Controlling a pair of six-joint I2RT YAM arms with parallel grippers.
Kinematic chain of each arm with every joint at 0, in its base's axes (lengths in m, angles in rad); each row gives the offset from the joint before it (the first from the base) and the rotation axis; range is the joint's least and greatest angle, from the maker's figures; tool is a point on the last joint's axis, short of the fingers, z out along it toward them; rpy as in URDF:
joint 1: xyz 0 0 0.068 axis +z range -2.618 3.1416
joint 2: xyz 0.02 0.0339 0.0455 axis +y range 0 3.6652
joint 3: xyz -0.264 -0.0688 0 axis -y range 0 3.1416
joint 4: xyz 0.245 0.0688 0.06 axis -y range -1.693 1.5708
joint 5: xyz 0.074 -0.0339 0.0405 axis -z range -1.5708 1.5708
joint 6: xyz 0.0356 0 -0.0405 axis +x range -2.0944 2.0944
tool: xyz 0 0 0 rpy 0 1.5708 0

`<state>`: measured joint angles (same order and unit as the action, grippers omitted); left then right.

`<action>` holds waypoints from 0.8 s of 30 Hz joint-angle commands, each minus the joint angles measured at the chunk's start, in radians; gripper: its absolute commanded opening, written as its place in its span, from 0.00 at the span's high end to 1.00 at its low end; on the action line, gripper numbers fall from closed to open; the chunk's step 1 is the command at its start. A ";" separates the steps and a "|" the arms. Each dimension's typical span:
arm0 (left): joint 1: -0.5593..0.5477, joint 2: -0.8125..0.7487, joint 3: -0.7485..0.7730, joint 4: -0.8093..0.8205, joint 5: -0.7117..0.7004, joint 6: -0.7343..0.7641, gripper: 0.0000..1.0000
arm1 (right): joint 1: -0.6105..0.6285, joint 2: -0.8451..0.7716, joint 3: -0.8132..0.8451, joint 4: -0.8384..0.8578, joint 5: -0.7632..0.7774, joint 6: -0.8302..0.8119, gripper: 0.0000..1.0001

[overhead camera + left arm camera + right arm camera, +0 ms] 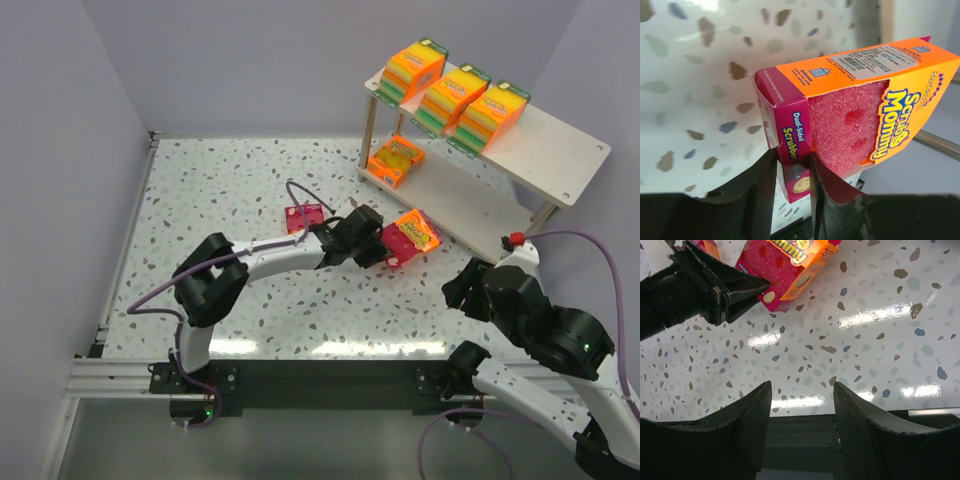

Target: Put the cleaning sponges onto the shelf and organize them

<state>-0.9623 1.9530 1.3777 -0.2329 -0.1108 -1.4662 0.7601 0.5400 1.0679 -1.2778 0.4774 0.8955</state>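
Speckled table (250,300) is carrying the shelf (560,150); left end effector (790,167) is pinching a sponge pack (855,115) near its lower board, right end effector (802,387) is gaping empty, pink pack (303,216) is half hiding behind the left arm (270,255).

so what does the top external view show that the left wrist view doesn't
Only top external: three thick sponge packs on the top tier of the shelf, one flat orange pack on its lower tier, and a pink pack lying on the table. Only left wrist: the small print and barcode on the held pack. Both: the left pincer shut on that pack's magenta end, and the speckled table.
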 commanded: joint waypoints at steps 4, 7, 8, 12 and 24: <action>0.011 0.039 0.229 0.027 0.017 0.034 0.84 | -0.001 -0.018 0.058 -0.080 0.064 0.042 0.44; 0.016 0.130 0.357 0.017 0.017 0.020 0.84 | -0.001 -0.014 0.073 -0.091 0.073 0.048 0.44; 0.019 0.153 0.391 0.011 0.017 0.017 0.84 | -0.001 -0.012 0.082 -0.092 0.075 0.046 0.44; 0.042 0.288 0.544 -0.011 0.020 -0.014 0.83 | 0.001 -0.014 0.099 -0.113 0.090 0.052 0.44; 0.097 0.402 0.616 0.168 -0.016 -0.167 0.77 | -0.001 -0.031 0.109 -0.161 0.112 0.069 0.44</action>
<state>-0.8749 2.3463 1.9339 -0.1879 -0.1017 -1.5639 0.7601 0.5140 1.1461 -1.3392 0.5423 0.9417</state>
